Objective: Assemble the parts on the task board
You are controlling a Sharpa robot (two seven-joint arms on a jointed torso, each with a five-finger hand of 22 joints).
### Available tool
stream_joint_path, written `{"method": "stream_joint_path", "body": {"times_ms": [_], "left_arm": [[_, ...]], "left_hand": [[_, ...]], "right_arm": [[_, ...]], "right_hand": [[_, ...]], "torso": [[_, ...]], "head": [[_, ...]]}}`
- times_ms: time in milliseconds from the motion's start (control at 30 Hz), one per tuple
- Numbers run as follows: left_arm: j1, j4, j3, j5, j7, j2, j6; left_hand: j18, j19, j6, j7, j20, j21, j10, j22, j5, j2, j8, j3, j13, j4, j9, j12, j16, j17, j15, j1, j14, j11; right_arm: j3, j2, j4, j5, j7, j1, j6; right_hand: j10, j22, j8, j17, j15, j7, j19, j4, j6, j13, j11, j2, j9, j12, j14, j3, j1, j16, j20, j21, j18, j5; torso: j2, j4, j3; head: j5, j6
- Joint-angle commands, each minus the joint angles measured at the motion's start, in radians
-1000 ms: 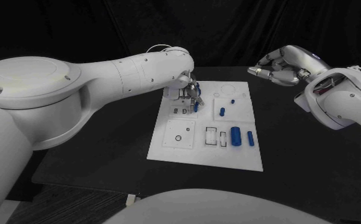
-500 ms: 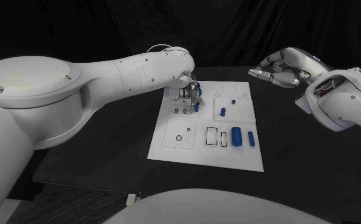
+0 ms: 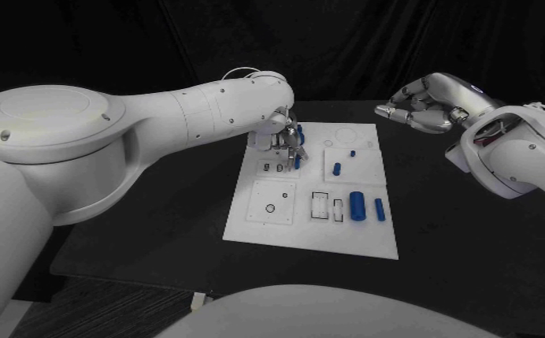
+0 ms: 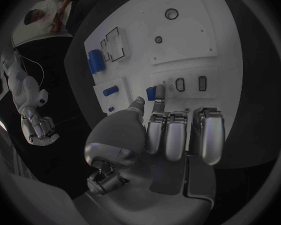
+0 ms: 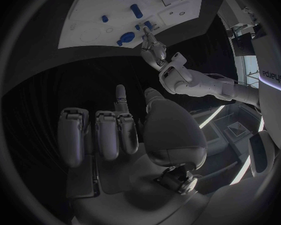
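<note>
Right robot hand (image 3: 426,107) slightly lower than before

Left hand (image 3: 287,138) covers the task board's (image 3: 272,224) far left corner; the blue part (image 4: 151,93) at its fingertips partly hidden, grip on it unclear.

One task board (image 3: 272,220), at least six blue parts (image 3: 357,205) visible on it, and two robot hands (image 3: 287,139).
</note>
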Motion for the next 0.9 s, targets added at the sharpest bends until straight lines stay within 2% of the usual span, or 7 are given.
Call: {"method": "stream_joint_path", "body": {"times_ms": [33,567,900], "left_arm": [[-0.003,-0.003,0.001,0.000,0.018,0.004,0.008],[-0.012,-0.017,0.001,0.000,0.027,0.017,0.012],[-0.015,-0.020,0.001,0.000,0.025,0.017,0.018]], "left_hand": [[-0.039,-0.013,-0.022,-0.001,-0.001,-0.013,0.106,0.121,-0.011,-0.023,-0.015,0.037,0.269,-0.005,0.020,0.018,0.014,0.278,0.007,-0.002,0.107,0.006],[-0.036,-0.019,-0.021,-0.001,0.003,-0.019,0.106,0.114,-0.001,-0.023,-0.016,0.051,0.269,-0.018,0.027,0.018,0.014,0.278,0.009,0.010,0.107,0.007],[-0.035,-0.022,-0.022,-0.003,0.004,-0.025,0.106,0.111,0.020,-0.024,-0.021,0.081,0.269,-0.047,0.037,0.018,0.014,0.278,0.008,0.033,0.107,0.005]], "right_arm": [[0.001,0.001,-0.001,-0.001,-0.021,-0.003,0.007],[0.001,0.002,-0.004,-0.001,-0.023,-0.004,0.012],[0.001,0.004,-0.008,-0.001,-0.023,-0.005,0.014]], "right_hand": [[0.099,0.247,0.015,0.188,0.002,-0.003,0.063,0.004,-0.013,0.265,0.007,0.011,0.016,0.017,0.090,0.016,0.013,-0.014,0.004,-0.022,-0.006,0.008],[0.099,0.246,0.015,0.187,0.001,-0.003,0.062,0.005,-0.013,0.265,0.007,0.011,0.017,0.017,0.090,0.015,0.012,-0.014,0.004,-0.022,-0.006,0.005],[0.099,0.246,0.015,0.187,0.001,-0.003,0.062,0.005,-0.013,0.265,0.007,0.011,0.017,0.017,0.090,0.015,0.012,-0.014,0.004,-0.022,-0.006,0.005]], "torso": [[0.000,-0.0001,0.0004],[0.001,-0.0003,0.0002],[0.000,0.0000,0.0011]], "head": [[-0.002,0.000],[-0.004,0.000],[-0.003,0.000]]}}
